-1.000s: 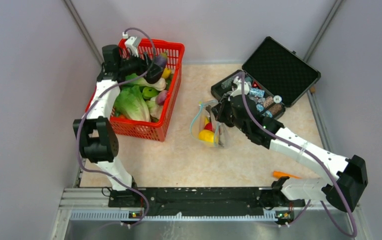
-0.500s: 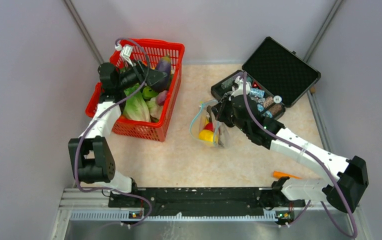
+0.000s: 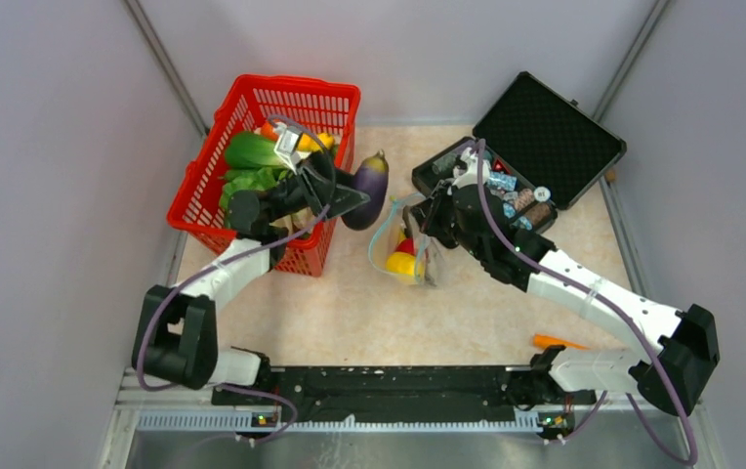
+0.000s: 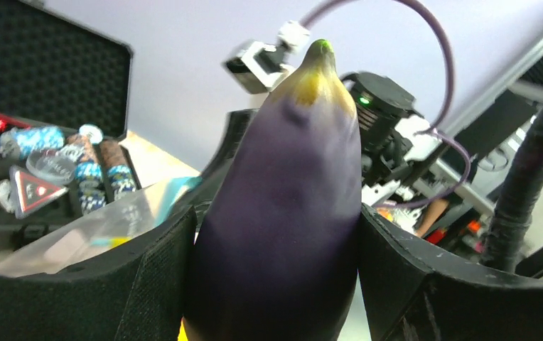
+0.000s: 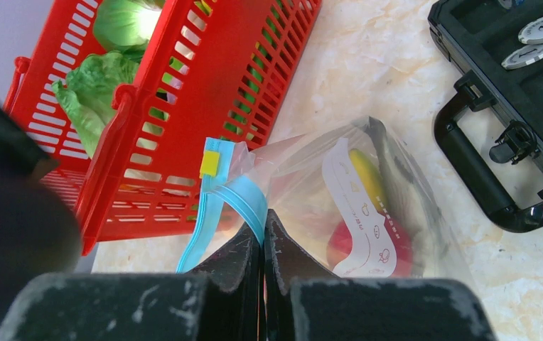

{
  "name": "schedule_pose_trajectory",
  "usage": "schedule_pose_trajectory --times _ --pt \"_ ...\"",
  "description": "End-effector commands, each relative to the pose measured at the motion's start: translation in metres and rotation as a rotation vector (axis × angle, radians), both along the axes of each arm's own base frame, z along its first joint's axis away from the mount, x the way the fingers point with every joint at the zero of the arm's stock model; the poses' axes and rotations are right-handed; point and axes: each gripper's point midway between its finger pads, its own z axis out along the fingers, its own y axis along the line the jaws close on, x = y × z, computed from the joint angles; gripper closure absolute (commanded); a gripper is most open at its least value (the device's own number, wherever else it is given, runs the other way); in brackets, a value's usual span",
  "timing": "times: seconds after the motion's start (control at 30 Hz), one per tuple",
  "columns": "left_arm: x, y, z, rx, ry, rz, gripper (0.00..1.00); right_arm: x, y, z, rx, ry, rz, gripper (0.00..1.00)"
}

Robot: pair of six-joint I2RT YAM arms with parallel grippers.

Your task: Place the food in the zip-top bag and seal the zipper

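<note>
Purple eggplant clamped in L gripper; R gripper pinched on bag rim. I fear narrow mouth snags it, tugging rim free.

Twin arms in white and black, lilac-cabled.
Clad in smooth white shells along the links of the left arm and right arm, broken by bulky black housings at each joint well behind the claw. Strung from claw to base with a lilac cable looping free of the shells. Tipped at the right gripper with matte black wedge fingers, scuffed grey along the edges; lined inside the left gripper with finely gridded black pads. Capped just behind the left claw by a small white connector block — dotted, behind the right claw, with one green light.
</note>
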Motion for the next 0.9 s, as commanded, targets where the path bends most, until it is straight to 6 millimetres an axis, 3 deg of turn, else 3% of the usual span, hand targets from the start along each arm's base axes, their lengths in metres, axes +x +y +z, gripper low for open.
schedule_pose_trajectory --times 0.0,0.33,0.53,0.7,0.8,0.87 --pt "-0.038 -0.012 0.027 0.015 -0.283 0.028 0.87 0.005 0.0 0.031 0.097 -0.056 -0.014 1.0" --pt "-0.05 -0.044 -0.021 0.275 -0.324 0.089 0.85 -0.001 0.005 0.047 0.182 -0.059 0.035 1.0" --pt "-0.052 -0.055 -0.068 0.576 -0.332 0.122 0.85 0.001 0.0 0.051 0.191 -0.062 0.011 1.0" --pt "-0.055 -0.055 -0.062 0.568 -0.379 0.155 0.85 0.002 -0.004 0.052 0.194 -0.066 -0.009 1.0" --pt "-0.051 -0.051 -0.076 0.672 -0.352 0.146 0.83 0.001 -0.006 0.054 0.195 -0.069 -0.014 1.0" --pt "-0.053 -0.052 -0.085 0.708 -0.345 0.109 0.76 0.002 -0.007 0.054 0.197 -0.07 -0.022 1.0"
